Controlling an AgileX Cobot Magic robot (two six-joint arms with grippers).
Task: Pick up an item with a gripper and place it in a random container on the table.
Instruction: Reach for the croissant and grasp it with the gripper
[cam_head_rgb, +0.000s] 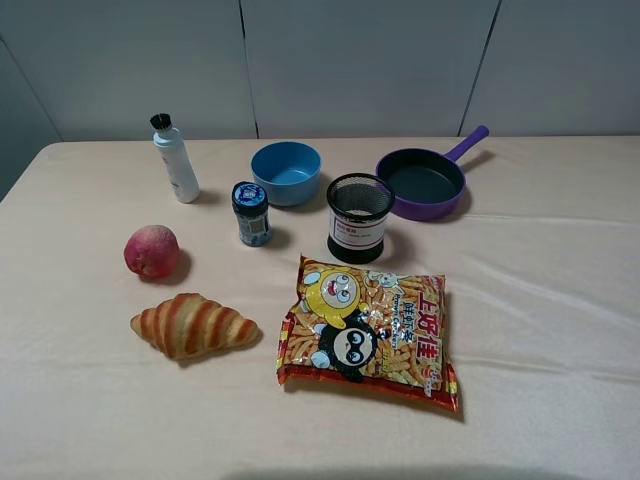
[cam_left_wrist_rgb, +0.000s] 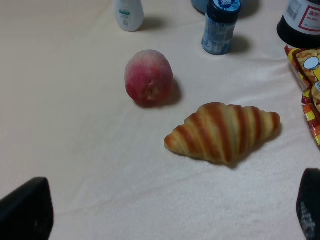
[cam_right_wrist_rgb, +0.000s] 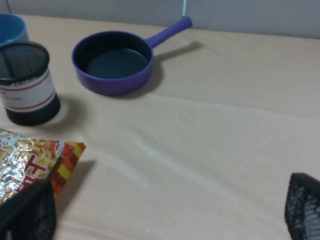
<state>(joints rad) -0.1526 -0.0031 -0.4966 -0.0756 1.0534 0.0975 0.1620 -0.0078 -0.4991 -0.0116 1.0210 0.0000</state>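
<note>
The golden-brown striped croissant (cam_head_rgb: 194, 325) lies on the beige table (cam_head_rgb: 540, 290) at the front left; it also shows in the left wrist view (cam_left_wrist_rgb: 223, 132). The purple frying pan (cam_head_rgb: 422, 184) sits empty at the back right, handle pointing away; it shows in the right wrist view (cam_right_wrist_rgb: 112, 61) too. No arm shows in the exterior high view. My left gripper (cam_left_wrist_rgb: 175, 220) is open and empty, well short of the croissant, fingertips (cam_left_wrist_rgb: 27, 212) at the frame edges. My right gripper (cam_right_wrist_rgb: 165, 215) is open and empty, fingertips (cam_right_wrist_rgb: 303, 206) spread wide, far from the pan.
A red-pink peach (cam_head_rgb: 151, 251) lies behind the croissant. An orange snack bag (cam_head_rgb: 368, 331) lies front centre. A black mesh cup (cam_head_rgb: 359, 217), a blue bowl (cam_head_rgb: 286, 172), a small blue jar (cam_head_rgb: 251, 212) and a white bottle (cam_head_rgb: 175, 159) stand at the back.
</note>
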